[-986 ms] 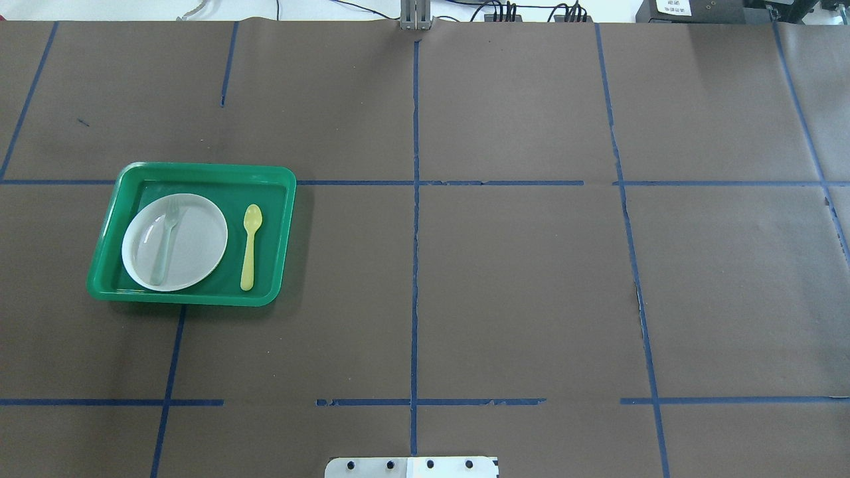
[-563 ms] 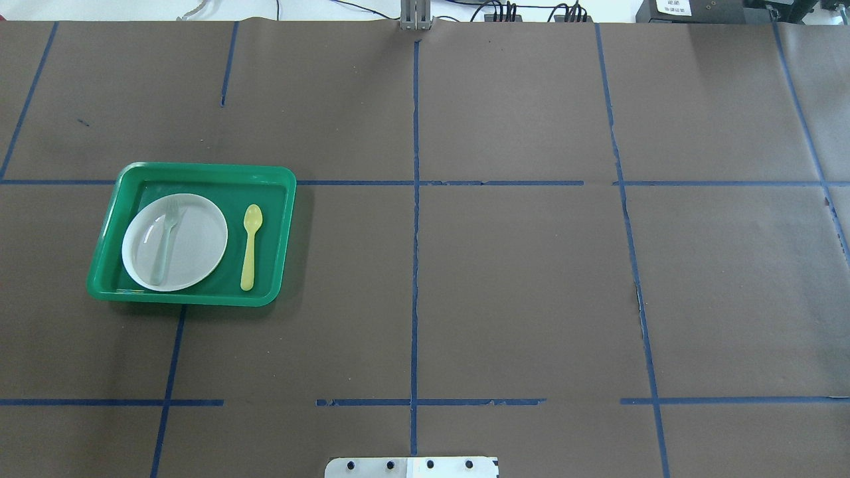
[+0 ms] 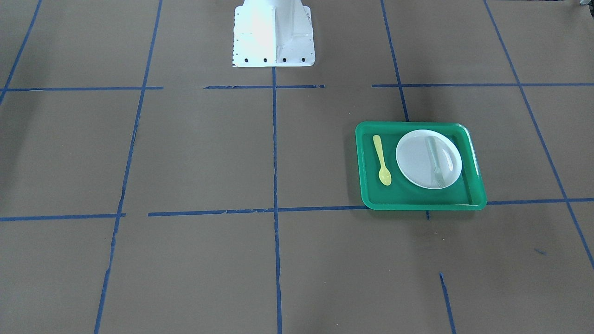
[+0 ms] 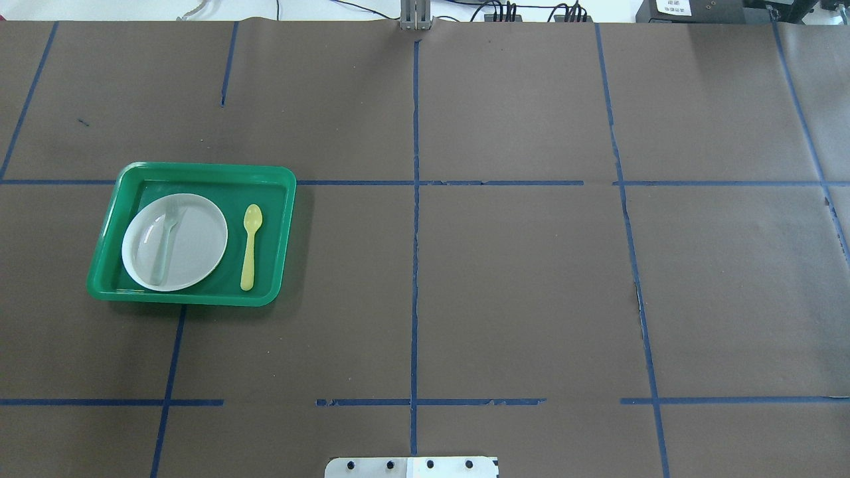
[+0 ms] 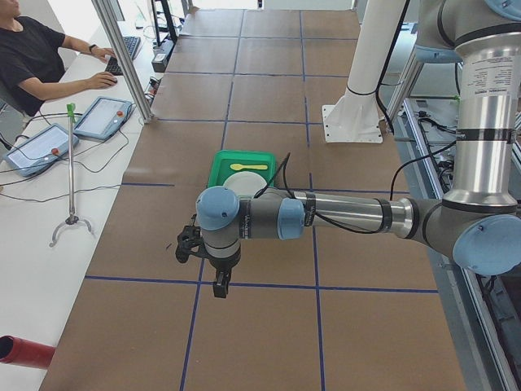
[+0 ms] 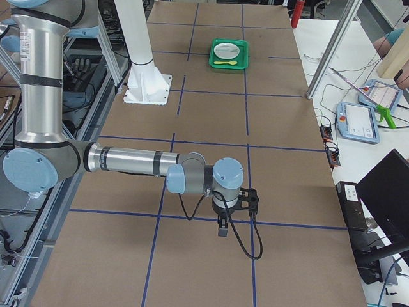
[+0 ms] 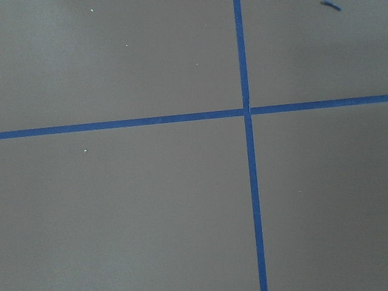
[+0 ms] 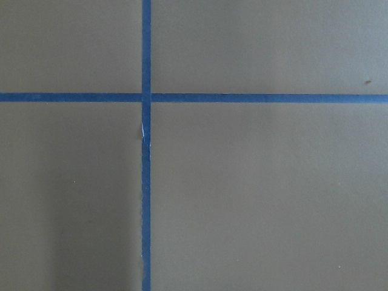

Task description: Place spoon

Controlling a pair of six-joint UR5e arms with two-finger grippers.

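Observation:
The pale yellow spoon (image 4: 250, 245) lies flat in the green tray (image 4: 199, 168), to the right of the white plate (image 4: 196, 249); its bowl points to the far side. It also shows in the front view (image 3: 383, 161). A pale grey-green fork (image 4: 166, 242) lies on the plate. My left gripper (image 5: 220, 290) hangs over bare paper at the table's left end, away from the tray. My right gripper (image 6: 221, 231) hangs over the table's right end. Both show only in the side views, so I cannot tell whether they are open or shut.
Brown paper with blue tape lines covers the table (image 4: 518, 285). The robot's white base plate (image 3: 273, 32) stands at the near middle edge. Both wrist views show only paper and tape crossings. An operator (image 5: 32, 57) sits at a side desk with tablets.

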